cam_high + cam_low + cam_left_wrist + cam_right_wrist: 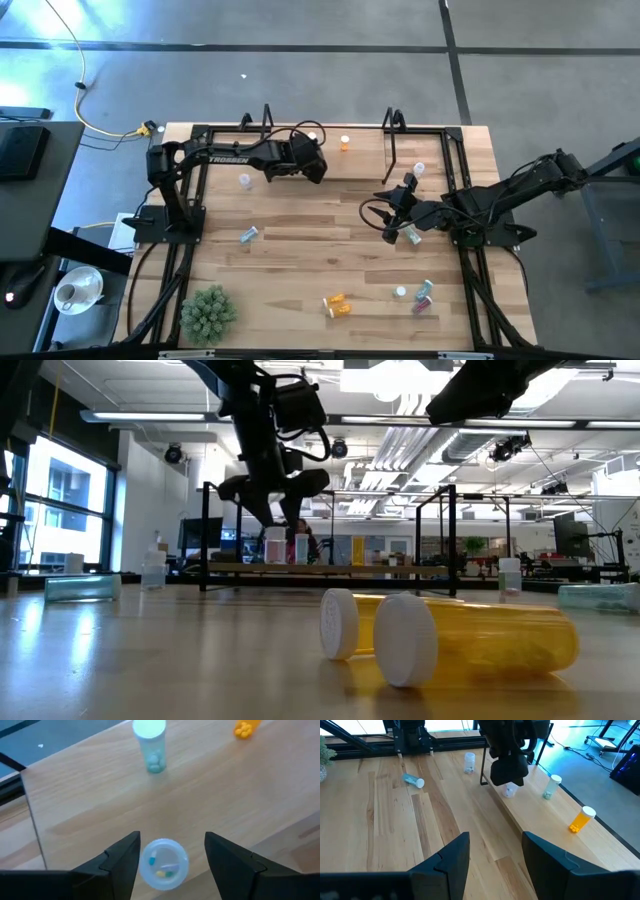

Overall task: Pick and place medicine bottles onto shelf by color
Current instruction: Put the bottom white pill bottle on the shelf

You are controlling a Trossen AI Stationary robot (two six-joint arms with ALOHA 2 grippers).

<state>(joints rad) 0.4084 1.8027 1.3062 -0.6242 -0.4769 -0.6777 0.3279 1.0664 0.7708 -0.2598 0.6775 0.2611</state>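
The shelf [360, 165] stands along the table's far edge. My left gripper [172, 840] hangs over it, slanting down and open. Its fingers stand on either side of a whitish medicine bottle [164, 864], which stands upright on the shelf board. Farther along the board stand a pale teal bottle [150, 745] and an orange bottle [247, 727]. My left gripper [312, 165] is over the shelf's left half. My right gripper [496, 840] is open with nothing between its fingers, held above the table's right middle [392, 215].
Loose on the table are a standing whitish bottle [245, 181], a lying teal one [248, 235], two lying orange ones [337, 303] and a small group [420, 296] near the front right. Two more bottles are by my right arm. A green plant ball [208, 310] sits front left.
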